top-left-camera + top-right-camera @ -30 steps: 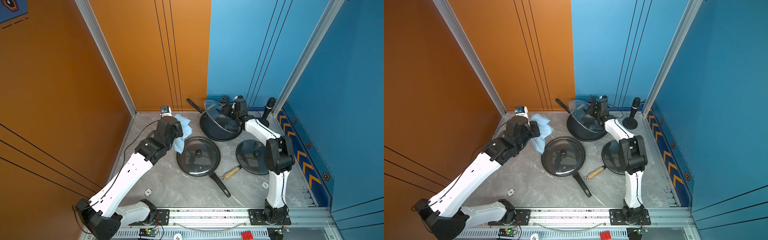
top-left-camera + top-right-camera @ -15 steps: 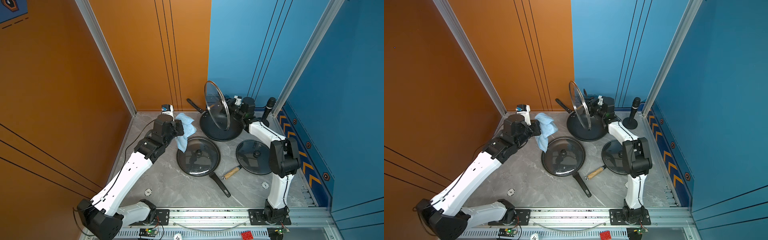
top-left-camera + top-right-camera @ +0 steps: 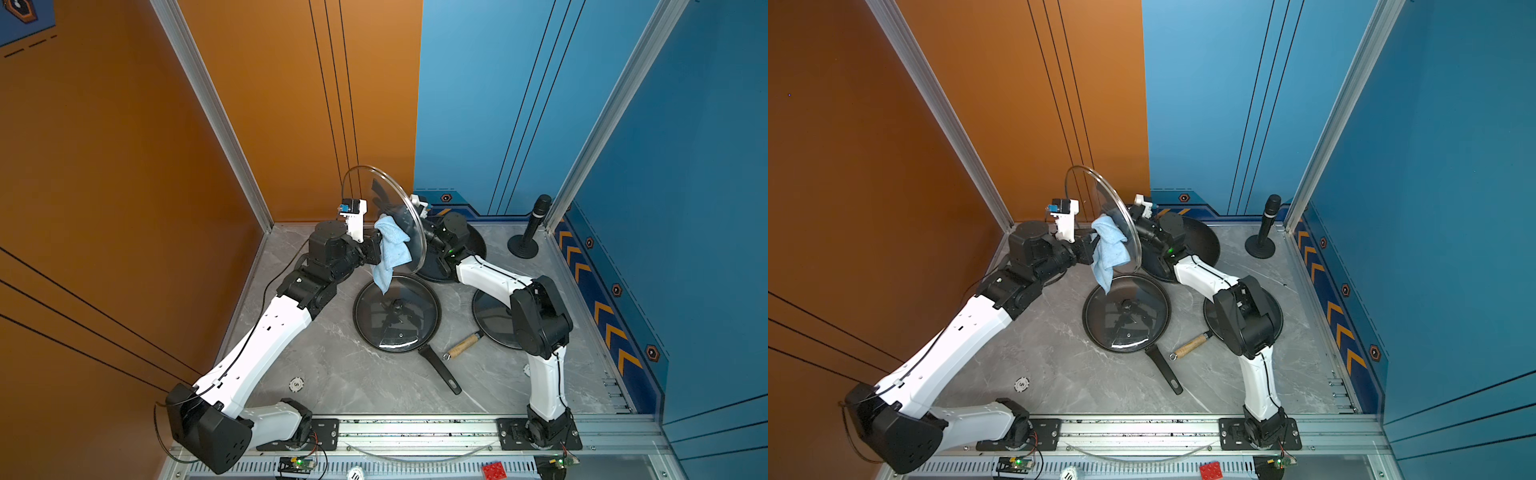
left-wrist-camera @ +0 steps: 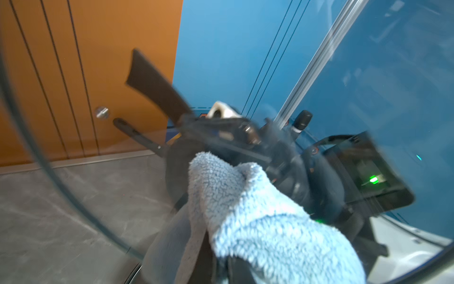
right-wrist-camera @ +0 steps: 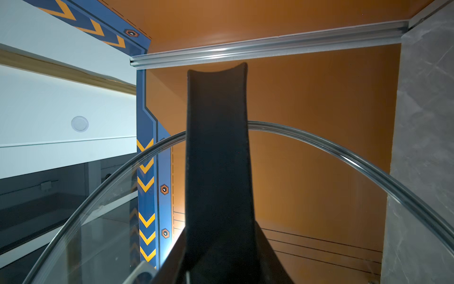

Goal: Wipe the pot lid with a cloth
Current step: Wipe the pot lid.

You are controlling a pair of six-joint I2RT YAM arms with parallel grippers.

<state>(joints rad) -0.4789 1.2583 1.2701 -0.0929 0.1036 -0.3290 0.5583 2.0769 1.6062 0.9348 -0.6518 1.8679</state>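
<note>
The glass pot lid [image 3: 388,195] [image 3: 1100,191] stands on edge in the air, left of the dark pot [image 3: 473,249]. My right gripper [image 3: 428,232] [image 5: 216,265] is shut on the lid's black handle [image 5: 216,159] from the far side. My left gripper [image 3: 376,249] [image 4: 221,265] is shut on the light-blue cloth [image 3: 390,249] [image 3: 1108,249] [image 4: 258,216]. The bunched cloth touches the near face of the glass, and a tail of it hangs down over the frying pan. The left fingers are hidden under the cloth.
A frying pan with a glass lid [image 3: 397,316] lies in the middle, its handle toward the front. A second dark pan [image 3: 494,316] with a wooden handle [image 3: 461,345] lies under the right arm. A black stand [image 3: 530,232] sits at the back right.
The right arm lifted the lid off the pot, tipped it on edge and carried it left. The left gripper moved the held cloth to the right and brought it against the lid.
</note>
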